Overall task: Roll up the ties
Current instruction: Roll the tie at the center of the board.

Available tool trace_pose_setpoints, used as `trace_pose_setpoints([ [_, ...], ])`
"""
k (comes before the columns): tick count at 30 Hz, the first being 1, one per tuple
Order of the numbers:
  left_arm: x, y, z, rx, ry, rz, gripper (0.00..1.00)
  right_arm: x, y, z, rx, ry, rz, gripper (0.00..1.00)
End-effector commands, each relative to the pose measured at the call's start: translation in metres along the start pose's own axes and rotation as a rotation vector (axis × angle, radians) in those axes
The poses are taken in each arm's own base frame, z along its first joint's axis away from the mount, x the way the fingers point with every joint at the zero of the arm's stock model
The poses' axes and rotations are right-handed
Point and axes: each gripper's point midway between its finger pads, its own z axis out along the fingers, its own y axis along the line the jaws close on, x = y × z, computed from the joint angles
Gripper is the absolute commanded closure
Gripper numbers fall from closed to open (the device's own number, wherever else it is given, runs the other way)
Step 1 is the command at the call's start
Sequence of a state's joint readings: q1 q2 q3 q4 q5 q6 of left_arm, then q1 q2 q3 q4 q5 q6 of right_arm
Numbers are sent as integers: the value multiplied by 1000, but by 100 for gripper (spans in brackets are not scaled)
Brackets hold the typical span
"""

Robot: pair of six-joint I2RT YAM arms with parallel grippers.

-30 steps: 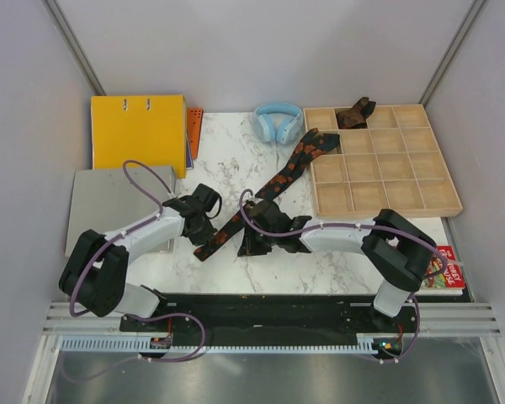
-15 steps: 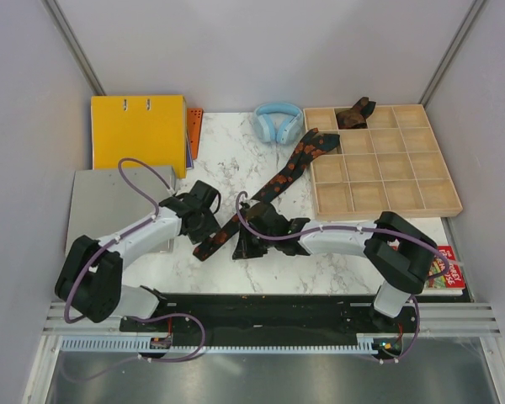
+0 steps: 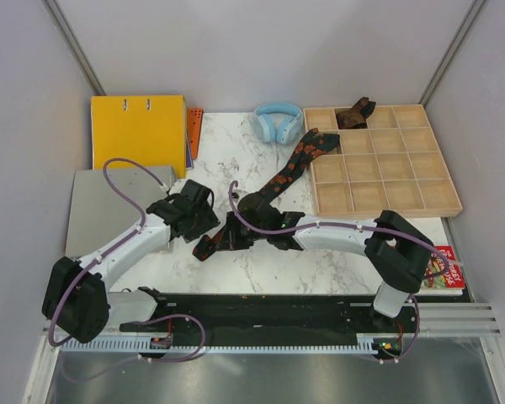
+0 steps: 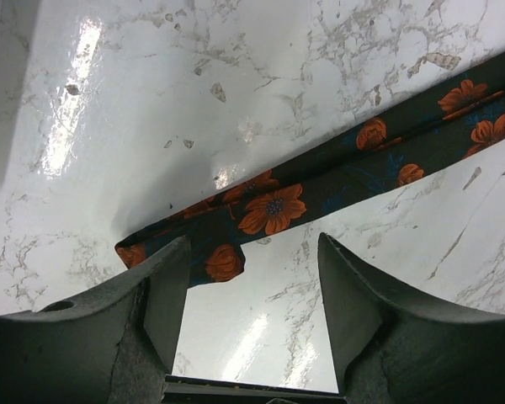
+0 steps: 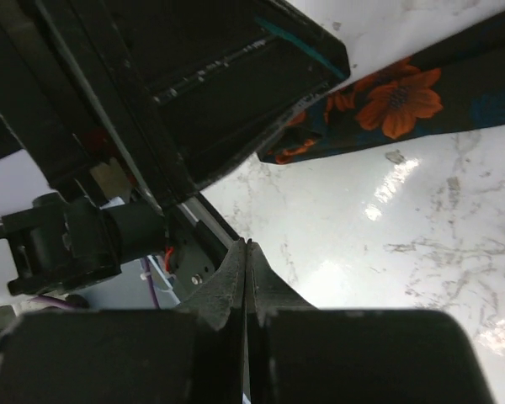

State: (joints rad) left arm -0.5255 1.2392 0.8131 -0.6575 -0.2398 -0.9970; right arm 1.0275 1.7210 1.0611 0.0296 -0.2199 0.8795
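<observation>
**A:** Which step is this?

**B:** The very start of the first roll, I'd say. The black fabric necktie with orange-red flowers (image 3: 288, 172) lies flat and unrolled, running diagonally across the white marble-patterned worktop (image 3: 236, 151). Its far end is draped over the edge of the compartmented wooden tray (image 3: 379, 210). Both arms are gathered at its narrow near end.

**A:** And the fingers?

**B:** The left gripper (image 4: 252, 252) has its fingers spread wide apart. The tie's tip lies just ahead of the gap between them, and they grip nothing. The right gripper (image 5: 246, 246) has its fingers pressed together with no cloth between them, just beside the tie's edge.

**A:** So what does the next move call for?

**B:** Probably pinching that narrow tip and folding it over onto itself, while the other arm holds the strip flat. The fabric looks thin and limp, so a shallow pinch could slip.

**A:** Anything you can't read?

**B:** From above, the right arm covers the stretch just behind the tie's near tip. In the right wrist view, the dark body of the other arm blocks much of the frame. The dark brown necktie (image 3: 353, 114) sits bunched in a back compartment of the tray. I cannot tell whether it is properly rolled.
</observation>
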Motion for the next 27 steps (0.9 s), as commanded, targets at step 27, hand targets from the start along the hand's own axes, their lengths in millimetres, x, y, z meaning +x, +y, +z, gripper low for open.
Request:
trace_pose_setpoints([
  [27, -23, 68, -39, 78, -68, -145, 40, -26, 5, 81, -57, 32, 24, 100],
])
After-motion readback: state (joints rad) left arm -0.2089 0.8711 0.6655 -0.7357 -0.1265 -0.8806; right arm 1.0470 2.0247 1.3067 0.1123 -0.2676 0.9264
